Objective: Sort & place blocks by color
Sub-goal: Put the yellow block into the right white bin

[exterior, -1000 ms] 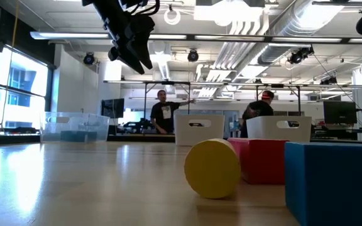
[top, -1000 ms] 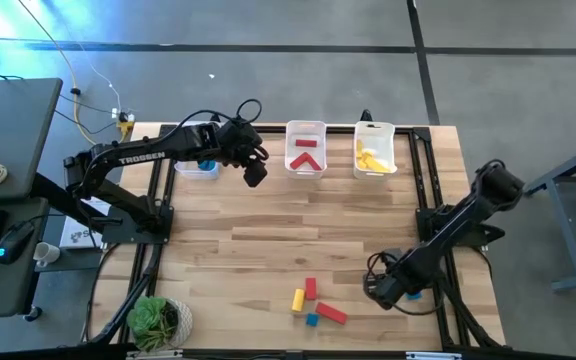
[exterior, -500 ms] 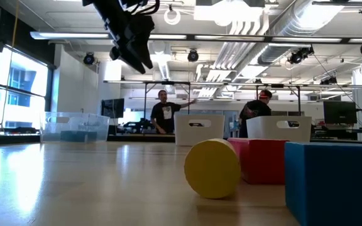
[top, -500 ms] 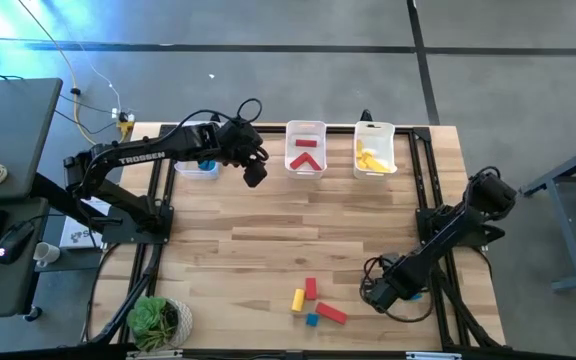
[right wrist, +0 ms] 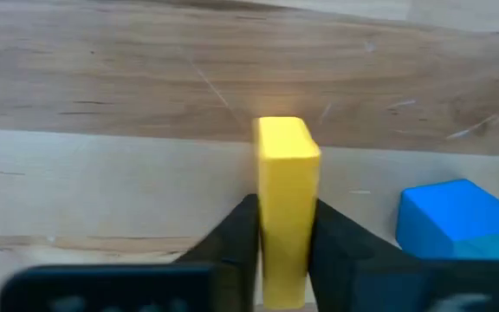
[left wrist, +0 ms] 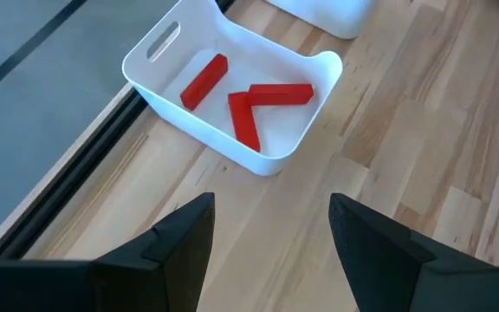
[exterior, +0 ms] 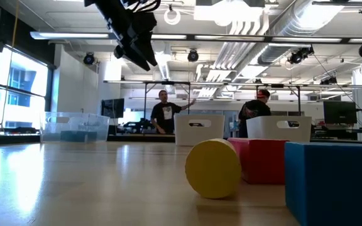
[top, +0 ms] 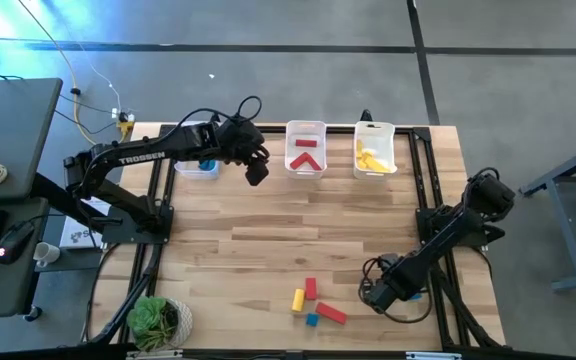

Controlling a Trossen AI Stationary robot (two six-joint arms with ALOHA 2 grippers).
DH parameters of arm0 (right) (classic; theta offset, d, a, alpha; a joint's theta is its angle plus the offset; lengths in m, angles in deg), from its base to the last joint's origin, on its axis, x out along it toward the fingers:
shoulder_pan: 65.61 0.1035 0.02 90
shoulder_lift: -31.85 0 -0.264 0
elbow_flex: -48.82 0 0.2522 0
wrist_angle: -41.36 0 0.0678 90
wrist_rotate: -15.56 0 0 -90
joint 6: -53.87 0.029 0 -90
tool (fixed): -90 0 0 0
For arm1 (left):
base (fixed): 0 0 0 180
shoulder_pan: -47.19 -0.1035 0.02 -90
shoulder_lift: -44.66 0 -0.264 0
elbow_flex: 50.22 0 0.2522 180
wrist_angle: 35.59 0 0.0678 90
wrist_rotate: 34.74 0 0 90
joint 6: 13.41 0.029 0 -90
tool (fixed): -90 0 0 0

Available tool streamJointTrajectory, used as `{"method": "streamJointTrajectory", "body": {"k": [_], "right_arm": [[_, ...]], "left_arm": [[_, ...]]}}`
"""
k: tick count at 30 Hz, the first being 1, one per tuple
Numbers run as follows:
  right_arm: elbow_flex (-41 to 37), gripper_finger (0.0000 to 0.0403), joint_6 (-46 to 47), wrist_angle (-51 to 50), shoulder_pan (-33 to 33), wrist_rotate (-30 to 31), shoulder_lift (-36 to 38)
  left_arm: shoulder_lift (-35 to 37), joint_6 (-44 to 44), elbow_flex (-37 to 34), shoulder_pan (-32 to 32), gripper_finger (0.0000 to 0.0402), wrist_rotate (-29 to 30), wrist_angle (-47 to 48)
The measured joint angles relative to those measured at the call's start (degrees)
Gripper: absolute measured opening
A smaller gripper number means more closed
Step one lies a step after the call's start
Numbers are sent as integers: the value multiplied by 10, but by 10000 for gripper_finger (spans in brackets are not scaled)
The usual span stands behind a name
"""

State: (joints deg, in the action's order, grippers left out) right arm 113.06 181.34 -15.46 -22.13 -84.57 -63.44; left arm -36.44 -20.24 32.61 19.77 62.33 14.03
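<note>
My right gripper (top: 373,293) is at the table's near right, shut on a yellow block (right wrist: 284,199). A blue block (right wrist: 457,221) lies on the wood beside it. A yellow block (top: 298,299), two red blocks (top: 310,288) (top: 332,314) and a blue cube (top: 312,319) lie flat on the table near the front edge. They also show close up in the low view (exterior: 212,168). My left gripper (top: 255,170) is open and empty, high above the table (exterior: 137,50) between two far bins. My right gripper pinches the yellow block's two opposite long sides (right wrist: 271,234) between its two fingers (right wrist: 236,238). The fingers lie along the block, whose far end (right wrist: 286,139) sticks out past the fingertips. Whether that end touches the table I cannot tell.
Three bins stand along the far edge: one with blue pieces (top: 198,163), one with three red bars (top: 306,148) (left wrist: 241,95), one with yellow pieces (top: 374,150). A potted plant (top: 158,320) sits at the near left corner. People stand in the room behind.
My right gripper has gone a little toward the table's left edge and down. The loose blocks near the front edge have stayed where they were.
</note>
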Motion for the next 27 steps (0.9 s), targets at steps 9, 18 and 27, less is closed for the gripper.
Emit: {"method": "streamJointTrajectory", "body": {"k": [9, 18, 27], "right_arm": [[0, 42, -4, 37, -12, 22, 6], [0, 31, -31, 47, -78, 192, 60], [0, 33, -160, 46, -199, 320, 122]], "left_arm": [[0, 0, 0, 0, 216, 0, -1], [0, 49, 0, 0, 216, -4, -31], [0, 116, 0, 0, 216, -10, -35]]}}
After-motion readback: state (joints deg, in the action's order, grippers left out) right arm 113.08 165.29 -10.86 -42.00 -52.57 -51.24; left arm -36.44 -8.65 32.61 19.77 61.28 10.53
